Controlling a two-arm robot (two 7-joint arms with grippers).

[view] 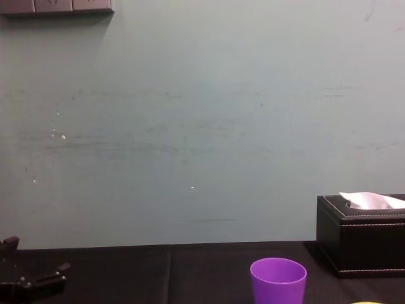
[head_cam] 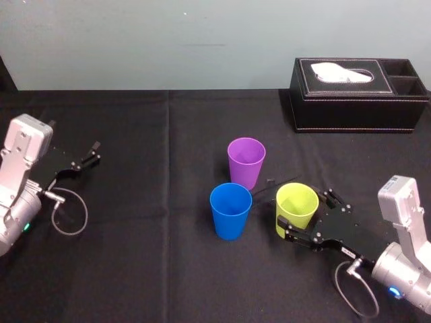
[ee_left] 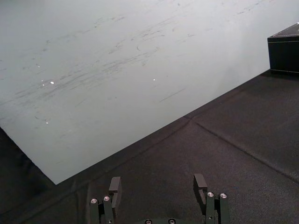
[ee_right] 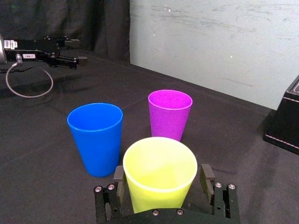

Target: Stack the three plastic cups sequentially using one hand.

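Nearest, on the right, the right gripper (head_cam: 303, 214) has its fingers spread to either side of the yellow-green cup (head_cam: 296, 205), low on its wall. A thin gap shows on one side in the right wrist view, so it looks placed for a grip rather than pinching. The cup stands upright on the table (head_cam: 135, 256), mouth up. Just left of it and apart from it, the blue cup (head_cam: 230, 210) is a likely base for nesting, since its mouth is open too. The purple cup (head_cam: 246, 161) stands a little farther back, between the two. No cup is stacked yet. The left gripper (head_cam: 91, 156) is parked far left with its fingers spread, out of the way. The box (head_cam: 357, 101) sits far right.
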